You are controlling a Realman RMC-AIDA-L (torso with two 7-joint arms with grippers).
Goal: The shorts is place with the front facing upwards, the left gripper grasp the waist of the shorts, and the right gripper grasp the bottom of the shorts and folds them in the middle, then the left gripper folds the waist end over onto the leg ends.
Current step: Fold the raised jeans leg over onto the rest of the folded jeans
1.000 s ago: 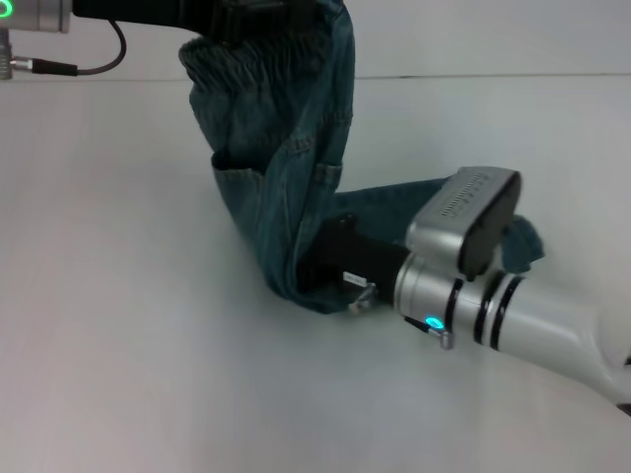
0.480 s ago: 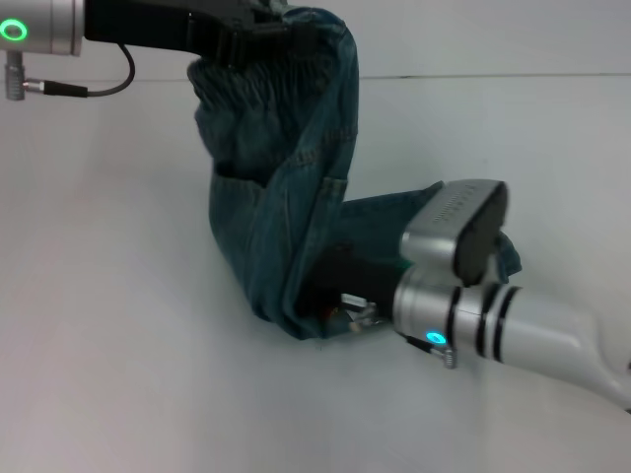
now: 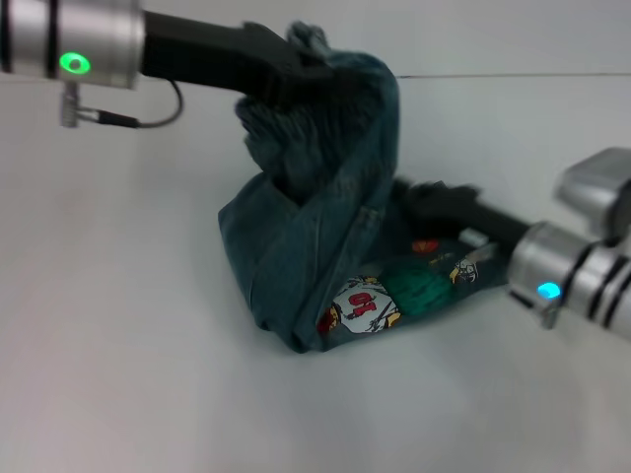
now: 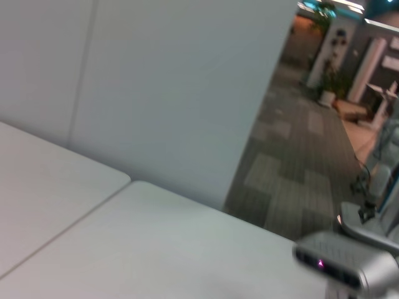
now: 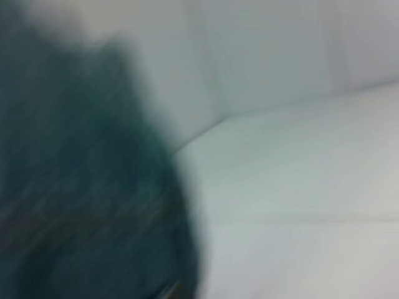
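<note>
The dark blue denim shorts lie bunched on the white table in the head view. Printed patches, a white one with red figures and a green one, show on the lower fold. My left gripper is shut on the waist end, holding it up above the heap. My right gripper reaches in from the right and sits against the leg end of the shorts. The right wrist view shows blurred denim close up beside the table.
A black cable hangs from the left arm's wrist. The table's far edge meets a pale wall. In the left wrist view a grey unit with a pink light sits low, with an open carpeted room beyond the wall.
The left gripper carried the waist rightward and lower. The right arm drew back to the right from the fold. The shorts slumped into a heap, exposing the printed patches.
</note>
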